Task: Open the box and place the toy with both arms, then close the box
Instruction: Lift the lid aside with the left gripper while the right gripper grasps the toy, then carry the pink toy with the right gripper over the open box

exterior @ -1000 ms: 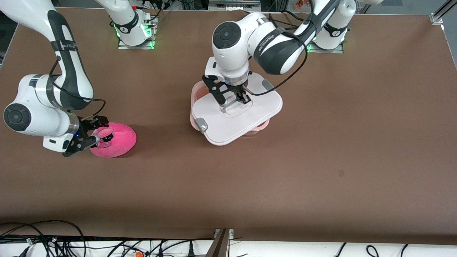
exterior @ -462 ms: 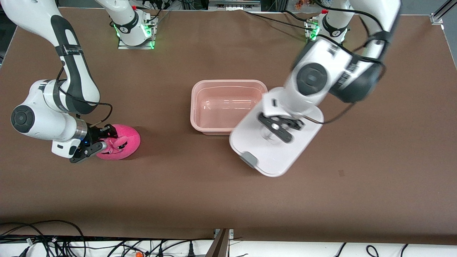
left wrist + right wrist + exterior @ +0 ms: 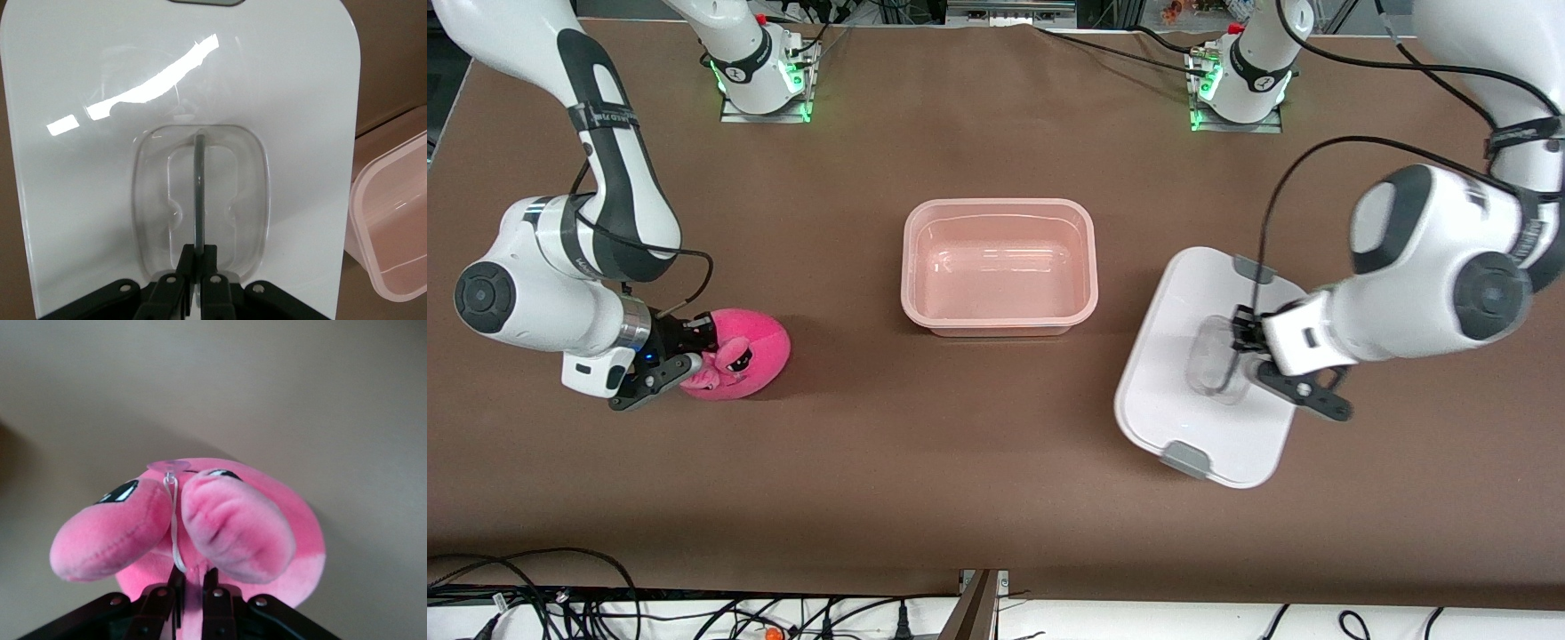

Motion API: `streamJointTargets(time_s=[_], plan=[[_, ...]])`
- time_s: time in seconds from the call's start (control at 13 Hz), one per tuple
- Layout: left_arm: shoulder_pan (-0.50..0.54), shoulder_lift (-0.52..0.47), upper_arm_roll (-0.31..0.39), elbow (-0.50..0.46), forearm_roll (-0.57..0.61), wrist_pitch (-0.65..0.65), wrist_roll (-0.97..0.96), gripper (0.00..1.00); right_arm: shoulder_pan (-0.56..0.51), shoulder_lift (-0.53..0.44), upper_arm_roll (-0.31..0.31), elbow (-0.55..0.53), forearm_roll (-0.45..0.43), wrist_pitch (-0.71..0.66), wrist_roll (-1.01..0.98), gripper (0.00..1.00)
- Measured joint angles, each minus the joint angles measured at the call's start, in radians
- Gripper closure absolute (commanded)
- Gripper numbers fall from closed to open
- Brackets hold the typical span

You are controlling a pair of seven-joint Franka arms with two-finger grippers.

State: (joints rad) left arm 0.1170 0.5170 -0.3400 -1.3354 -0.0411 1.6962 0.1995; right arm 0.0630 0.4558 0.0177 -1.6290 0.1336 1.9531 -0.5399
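The box's pale pink base stands open and empty at the table's middle; its corner shows in the left wrist view. My left gripper is shut on the thin bar of the clear handle of the white lid. It holds the lid beside the base, toward the left arm's end; I cannot tell if it touches the table. My right gripper is closing on the hot-pink toy, low at the right arm's end.
The brown table surrounds the box. Both arm bases stand at the table's edge farthest from the front camera. Cables hang below the table's near edge.
My left gripper lifted the lid off the base and swung it toward the left arm's end, turning it. My right gripper began closing on the toy and shifted it slightly toward the box.
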Motion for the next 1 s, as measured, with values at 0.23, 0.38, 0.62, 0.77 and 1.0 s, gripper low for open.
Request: streamJointTargets(time_s=[0.23,0.38,0.62,0.77,1.0], plan=[[0.08,-0.001,0.014,0.024,-0.001,-0.023,0.012,1.0,0.006,-0.011,0.058,0.192,0.004,-0.273,-0.058,1.0],[0.117,-0.001,0.015,0.032,0.0,-0.037,0.02,1.0,0.007,-0.032,0.126,0.28,0.006,-0.42,-0.082,1.0],[0.13,-0.001,0.015,0.032,0.0,-0.044,0.021,1.0,0.043,-0.07,0.268,0.308,-0.089,-0.482,-0.094,1.0],[0.131,-0.001,0.015,0.032,0.0,-0.049,0.021,1.0,0.135,-0.079,0.309,0.308,-0.185,-0.505,-0.07,1.0],[0.13,-0.001,0.012,0.032,0.0,-0.065,0.021,1.0,0.305,-0.072,0.314,0.305,-0.322,-0.516,0.055,1.0]])
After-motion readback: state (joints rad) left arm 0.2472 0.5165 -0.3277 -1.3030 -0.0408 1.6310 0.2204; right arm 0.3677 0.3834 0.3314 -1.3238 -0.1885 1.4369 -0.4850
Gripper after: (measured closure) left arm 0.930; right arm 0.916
